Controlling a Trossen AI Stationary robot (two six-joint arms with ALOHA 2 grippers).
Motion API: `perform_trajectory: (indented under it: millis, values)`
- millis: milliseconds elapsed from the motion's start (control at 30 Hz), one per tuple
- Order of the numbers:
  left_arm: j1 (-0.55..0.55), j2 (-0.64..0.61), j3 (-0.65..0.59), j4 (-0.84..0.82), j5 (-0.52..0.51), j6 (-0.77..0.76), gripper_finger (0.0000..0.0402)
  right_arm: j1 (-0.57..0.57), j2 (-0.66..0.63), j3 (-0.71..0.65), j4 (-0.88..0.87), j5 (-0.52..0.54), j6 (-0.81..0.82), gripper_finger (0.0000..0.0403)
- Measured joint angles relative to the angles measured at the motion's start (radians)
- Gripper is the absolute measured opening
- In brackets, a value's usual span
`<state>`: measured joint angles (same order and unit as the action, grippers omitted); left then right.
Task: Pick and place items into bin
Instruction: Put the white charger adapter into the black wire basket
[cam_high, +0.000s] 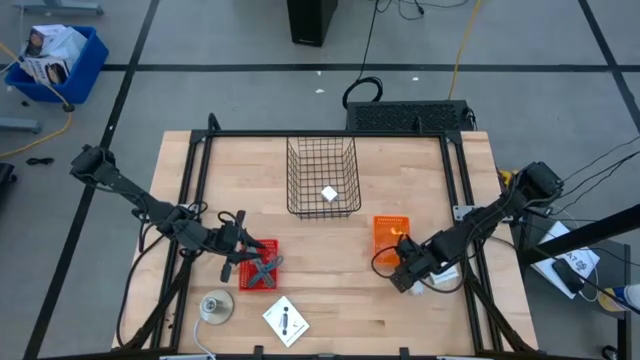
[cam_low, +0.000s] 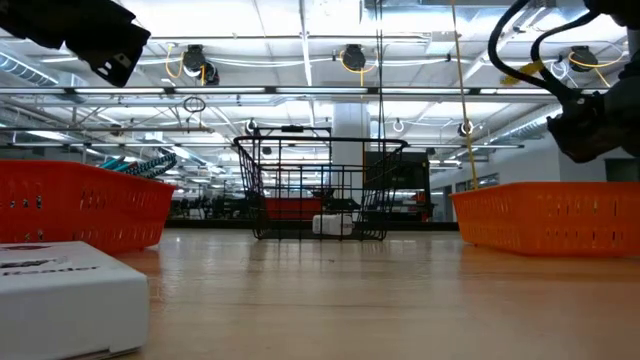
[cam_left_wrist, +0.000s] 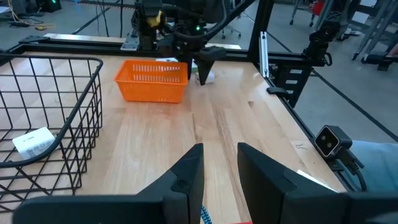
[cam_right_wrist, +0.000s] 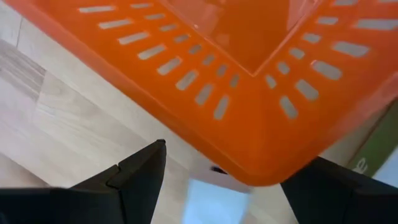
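White card (cam_low: 60, 298) nearest (half cropped), left gripper (cam_left_wrist: 219, 163) fingers apart, right gripper (cam_right_wrist: 221, 165) spread, tips cropped.

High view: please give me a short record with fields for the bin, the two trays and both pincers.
bin: wire basket at table centre back, one white cube inside
left tray: red, holds a grey tool
right tray: orange
left pincer: open, beside the red tray
right pincer: open, at the orange tray's near corner
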<state>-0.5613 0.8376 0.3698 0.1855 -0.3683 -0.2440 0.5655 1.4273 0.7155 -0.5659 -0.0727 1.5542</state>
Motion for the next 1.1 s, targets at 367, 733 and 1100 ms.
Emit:
perform_trajectory:
  millis: [367, 733, 1100]
  values:
    - [0.001, 0.000, 0.000, -0.001, 0.000, 0.006, 0.0102, 0.028, 0.091, 0.005, -0.027, -0.051, -0.044, 0.0255]
    - [0.001, 0.000, 0.000, -0.001, 0.000, 0.023, 0.0102, 0.064, 0.084, 0.008, -0.031, -0.037, -0.033, 0.0224]
    - [0.001, 0.000, 0.000, -0.001, 0.000, 0.022, 0.0102, 0.077, 0.087, 0.070, -0.069, -0.072, 0.059, 0.0266]
